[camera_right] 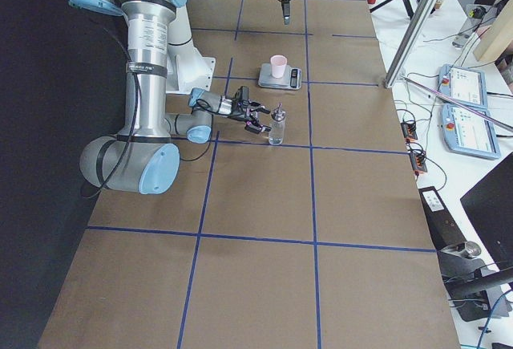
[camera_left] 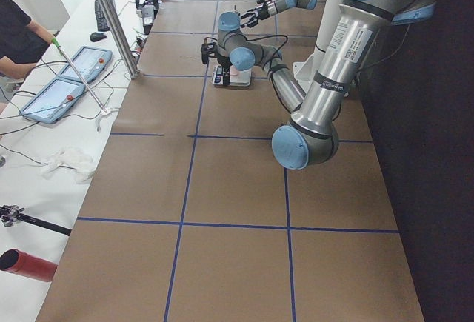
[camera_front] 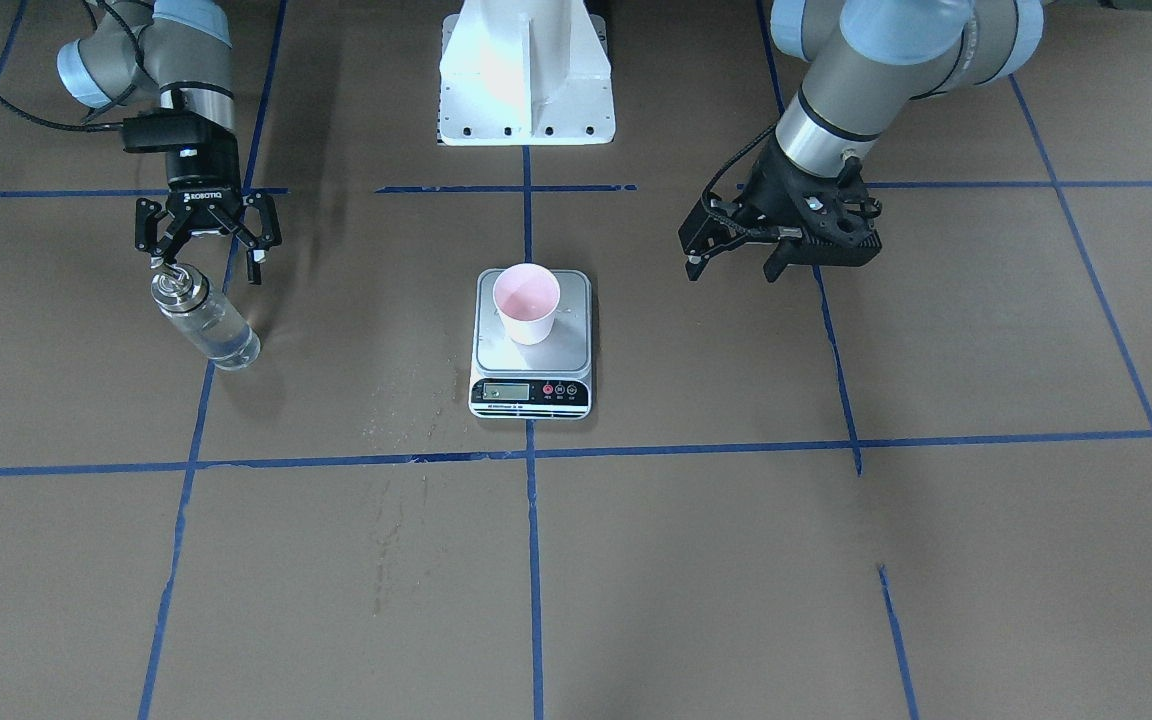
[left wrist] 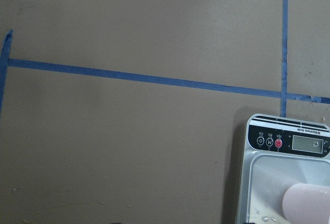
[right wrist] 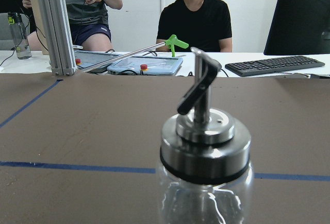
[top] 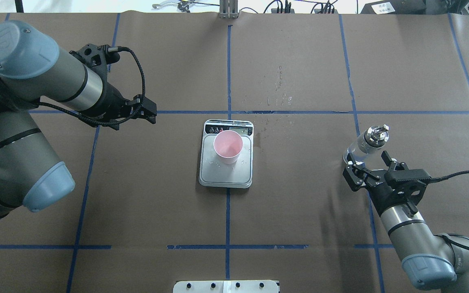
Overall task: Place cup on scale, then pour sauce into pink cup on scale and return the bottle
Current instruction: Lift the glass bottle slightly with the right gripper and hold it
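The cup is seen standing upright on the scale, near the middle of the table. It is a small paper cup, wider at the top than at the bottom. It is pale pink on the outside and on the inside. It is much smaller than the silver platform it stands on. A few tiny drops are seen on the platform beside it. The scale's black-and-white panel, with a small screen and round buttons, is turned away from the robot.

The bottle is found upright on the table, well off to the robot's right. It is made of clear glass. It is topped with a shiny silver cap and a thin spout. The sauce inside is clear like water.

The right gripper is held low, just beside the bottle. Its fingers are spread wide and nothing is held.

The left gripper is held above the table to the robot's left of the scale. Its fingers are spread too, and nothing is held.
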### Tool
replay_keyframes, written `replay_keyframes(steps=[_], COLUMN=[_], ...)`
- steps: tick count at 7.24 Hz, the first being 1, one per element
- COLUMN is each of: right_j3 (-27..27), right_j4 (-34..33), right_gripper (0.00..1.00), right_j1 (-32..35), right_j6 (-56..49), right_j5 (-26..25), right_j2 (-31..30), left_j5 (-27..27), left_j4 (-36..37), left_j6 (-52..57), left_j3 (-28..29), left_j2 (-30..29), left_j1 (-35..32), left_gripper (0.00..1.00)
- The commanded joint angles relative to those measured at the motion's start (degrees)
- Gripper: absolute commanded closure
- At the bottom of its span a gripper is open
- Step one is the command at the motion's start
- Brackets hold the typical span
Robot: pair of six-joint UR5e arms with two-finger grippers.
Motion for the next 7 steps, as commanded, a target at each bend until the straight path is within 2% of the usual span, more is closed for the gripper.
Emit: replay_keyframes(steps=[1, 4, 7], right_j3=[-0.35, -2.97, -3.95], right_j4=[1.15, 1.24, 1.42], right_gripper=[0.00, 0.00, 0.00], right_j1=[0.70, 1.93, 2.81], right_j6=[-0.12, -1.52, -1.62], right_j5=[0.19, 0.72, 0.90], right_j2=[-0.08, 2.89, 3.00], left_j5=[0.00, 0.09, 0.18], left_j4=[0.01, 0.10, 1.06], left_j6=[0.03, -0.06, -0.15], left_j3=[-0.09, -0.26, -0.87], left_j2=[-0.05, 0.04, 0.13], left_j1=[-0.11, -0.11, -0.11], left_gripper=[0.00, 0.00, 0.00])
